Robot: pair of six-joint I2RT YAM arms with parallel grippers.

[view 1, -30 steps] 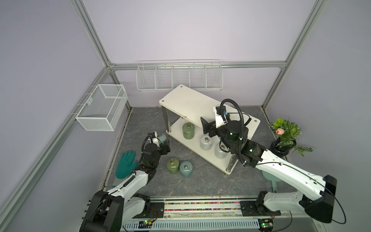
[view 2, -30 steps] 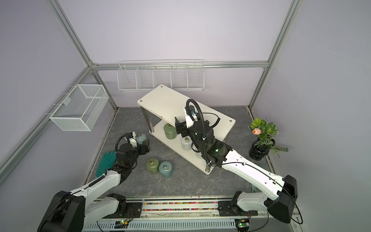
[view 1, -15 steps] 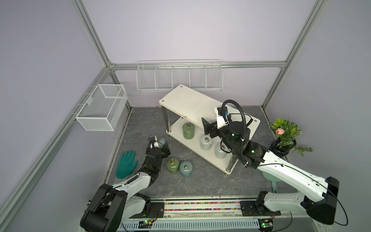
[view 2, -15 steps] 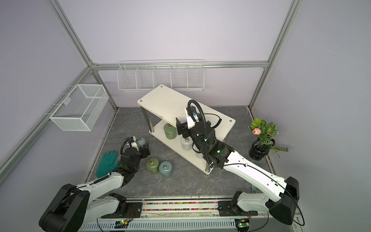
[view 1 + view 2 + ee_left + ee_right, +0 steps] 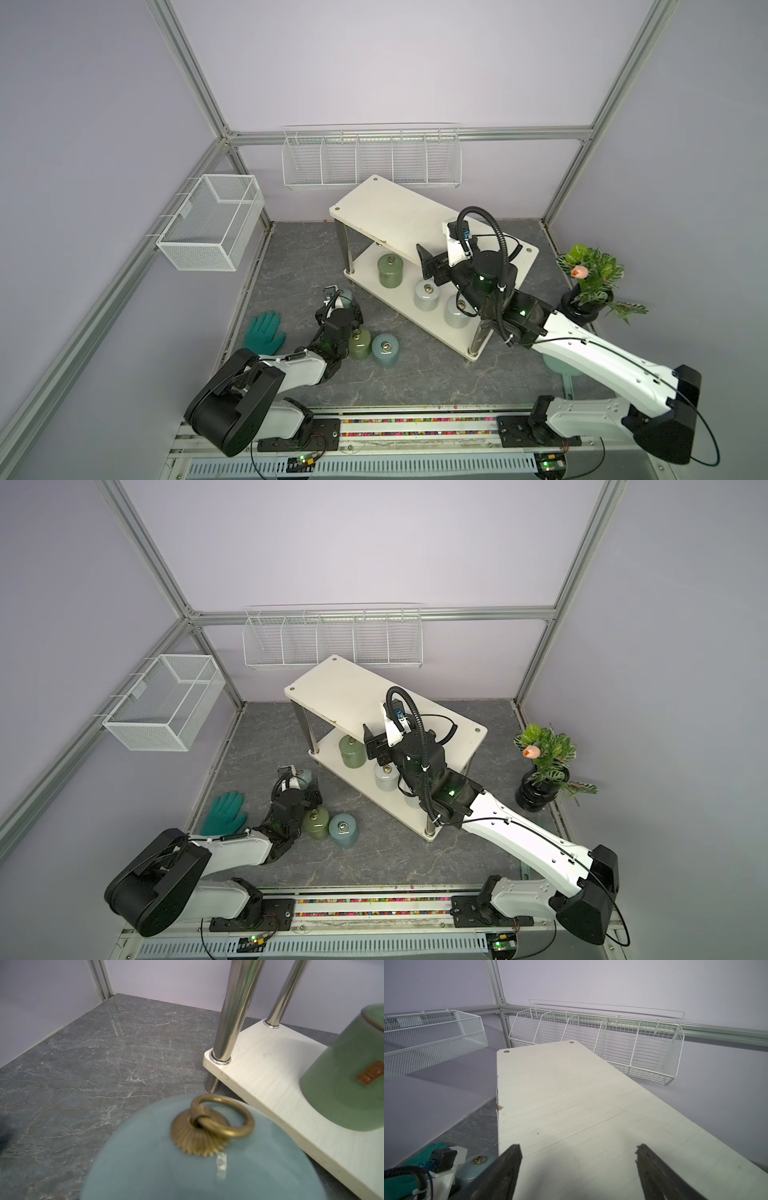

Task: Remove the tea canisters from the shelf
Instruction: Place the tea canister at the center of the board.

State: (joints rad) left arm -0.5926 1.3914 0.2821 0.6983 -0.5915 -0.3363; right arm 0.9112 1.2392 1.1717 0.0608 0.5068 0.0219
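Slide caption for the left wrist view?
A blue tea canister beside the shelf, a green canister on its lower tier.

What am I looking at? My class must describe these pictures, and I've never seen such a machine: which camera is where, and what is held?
Two robot arms reach over a grey surface. Both top views look down from overhead; the other two pictures come from a camera on each arm's wrist. The left tool grips a light blue canister beside the shelf; the right tool hangs open above the shelf's top board. On the lower board stand three canisters: one olive, two pale. Another olive canister and another blue canister stand on the surface; a green glove lies nearby.
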